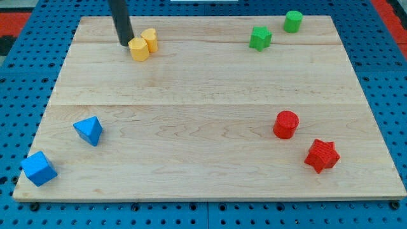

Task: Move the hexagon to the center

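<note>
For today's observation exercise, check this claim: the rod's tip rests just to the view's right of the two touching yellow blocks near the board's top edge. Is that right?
Not quite. The camera view shows my tip just to the view's left of the yellow hexagon, not its right. The rest holds: the hexagon touches the other yellow block, and both sit near the top edge of the board.
</note>
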Available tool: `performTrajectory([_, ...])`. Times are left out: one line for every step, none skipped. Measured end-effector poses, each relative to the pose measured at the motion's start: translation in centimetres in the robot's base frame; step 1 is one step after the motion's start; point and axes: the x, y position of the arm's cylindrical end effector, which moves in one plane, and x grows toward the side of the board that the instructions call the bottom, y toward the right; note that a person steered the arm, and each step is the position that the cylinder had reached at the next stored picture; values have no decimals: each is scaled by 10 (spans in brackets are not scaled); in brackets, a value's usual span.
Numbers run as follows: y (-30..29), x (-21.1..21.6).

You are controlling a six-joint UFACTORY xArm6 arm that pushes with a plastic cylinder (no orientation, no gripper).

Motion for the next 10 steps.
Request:
performTrajectory([7,36])
performTrajectory([40,44])
performTrajectory([76,62])
performTrajectory([105,97])
performTrajectory([88,96])
performTrajectory([67,125])
performTrajectory([70,163])
performTrajectory([107,163])
performTrajectory([135,163])
performTrajectory([136,164])
